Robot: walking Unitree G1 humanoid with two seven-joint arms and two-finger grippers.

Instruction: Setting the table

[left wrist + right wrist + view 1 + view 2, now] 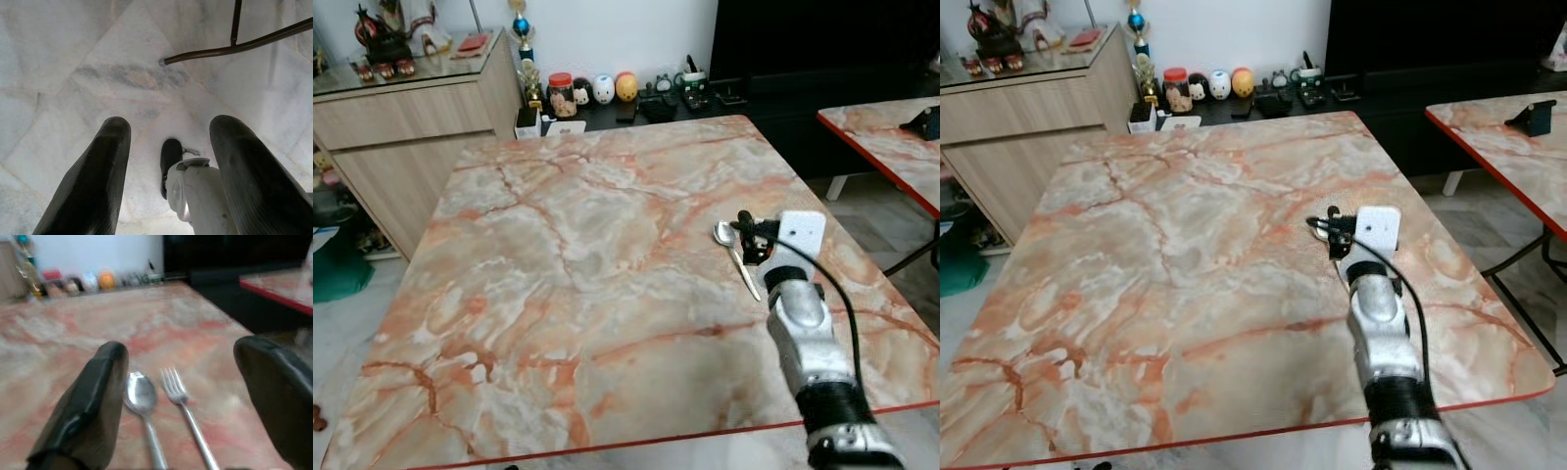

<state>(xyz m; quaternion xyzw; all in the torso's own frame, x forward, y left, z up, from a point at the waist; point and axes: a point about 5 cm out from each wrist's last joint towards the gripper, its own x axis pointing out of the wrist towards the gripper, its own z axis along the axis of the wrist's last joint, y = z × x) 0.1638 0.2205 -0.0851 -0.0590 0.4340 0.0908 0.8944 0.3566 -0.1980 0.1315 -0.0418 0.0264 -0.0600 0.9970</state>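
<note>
The right pincer (181, 396) hangs low over the bench (558, 255) with its two black fingers (88, 406) spread wide and nothing held between them. Just under it lie a spoon (141, 396) and a fork (178, 396). They lie side by side, close but not touching, with their round and pointy ends facing away from the robot. This looks like one place being laid for a meal, near the right edge of the bench where a person could sit. The wide fingers suggest the pincer has nothing left to hold here, or is about to line the two pieces up. From the head, the spoon (729, 245) peeks out beside the silver right arm (808, 333), which hides the fork. The rest of the marble top is bare, so most of the setting seems yet to be done. The left pincer (168, 166) hangs idle, open, pointing down at the pale floor (73, 58). Beyond the bench stand a wooden cabinet (401, 127) and a second bench (891, 147).
</note>
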